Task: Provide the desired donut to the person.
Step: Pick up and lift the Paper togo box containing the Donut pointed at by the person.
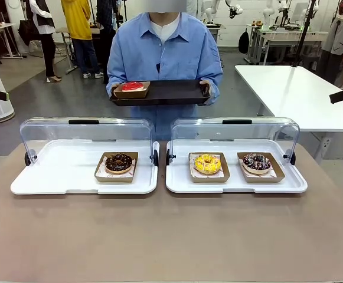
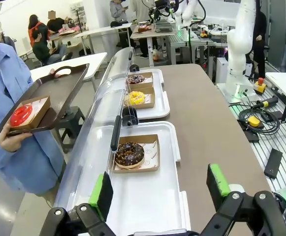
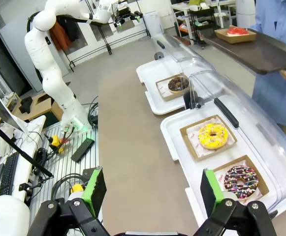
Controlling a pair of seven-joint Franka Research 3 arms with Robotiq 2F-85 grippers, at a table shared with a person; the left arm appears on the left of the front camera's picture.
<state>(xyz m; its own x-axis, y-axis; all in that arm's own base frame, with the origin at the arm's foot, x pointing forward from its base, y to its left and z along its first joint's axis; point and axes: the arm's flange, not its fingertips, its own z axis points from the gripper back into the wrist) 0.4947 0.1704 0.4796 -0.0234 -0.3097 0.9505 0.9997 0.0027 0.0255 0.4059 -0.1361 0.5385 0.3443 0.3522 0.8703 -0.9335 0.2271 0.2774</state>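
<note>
Left tool (image 2: 158,189) jaws wide, empty, raised above desk (image 2: 206,113). Right tool (image 3: 152,191) likewise wide, empty. Chocolate donut (image 1: 118,162) in cardboard box on left white tray (image 1: 53,177), lid up. Yellow donut (image 1: 207,163) and sprinkled donut (image 1: 257,163) side by side on right white tray (image 1: 236,184). Person (image 1: 165,53) at far side holds dark tray (image 1: 177,92) bearing red donut (image 1: 132,86).

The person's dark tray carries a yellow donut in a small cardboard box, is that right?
No. The donut on the dark tray that the person holds is red, not yellow; the front view shows it in its small cardboard box.
</note>
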